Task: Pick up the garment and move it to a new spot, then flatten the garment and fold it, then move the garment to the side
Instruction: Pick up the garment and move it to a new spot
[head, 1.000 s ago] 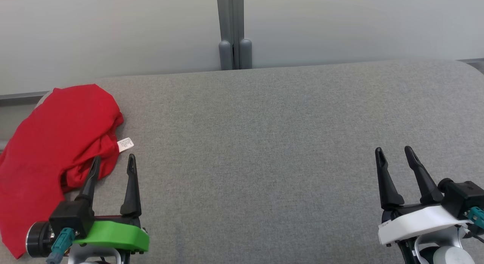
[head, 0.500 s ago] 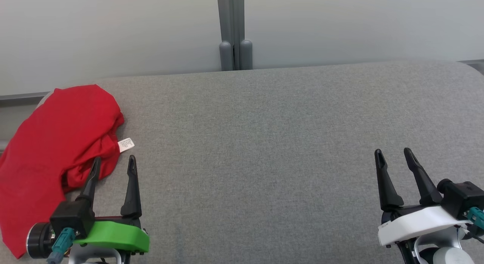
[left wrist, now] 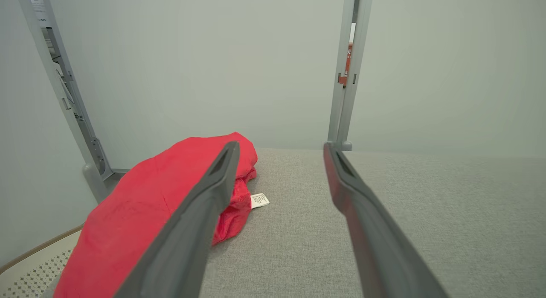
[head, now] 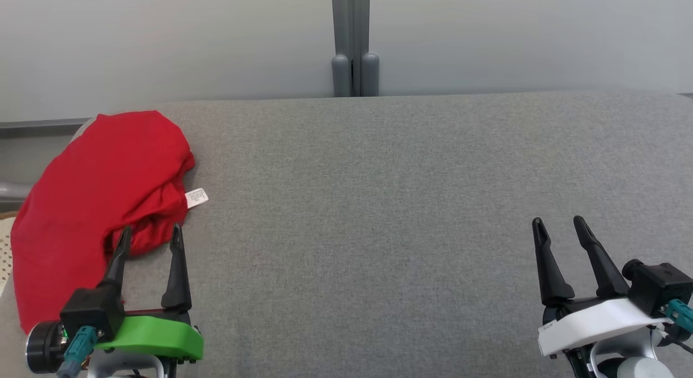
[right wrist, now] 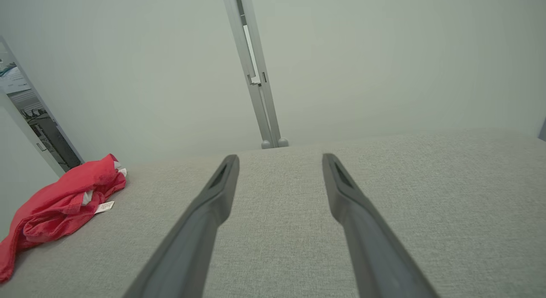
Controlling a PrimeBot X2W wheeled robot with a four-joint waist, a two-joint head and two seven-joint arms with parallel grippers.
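Observation:
The garment [head: 92, 204] is a crumpled red cloth with a small white label, lying at the far left end of the grey padded table [head: 379, 204] and hanging over its left edge. It appears as a heap in the left wrist view [left wrist: 149, 212] and at the left in the right wrist view [right wrist: 59, 208]. My left gripper [head: 150, 230] is open, its fingertips just at the garment's near edge, nothing between them [left wrist: 279, 150]. My right gripper [head: 557, 222] is open over bare table at the lower right [right wrist: 279, 159].
A pale wall with a grey upright post [head: 353, 42] runs behind the table's far edge. A second post [left wrist: 89, 161] stands beyond the table's left end. A white perforated basket [left wrist: 25, 276] shows past the left edge.
The whole head view has shifted to the right, so the camera has turned left. My left gripper now stands closer to the garment's edge. The garment and my right gripper look unmoved.

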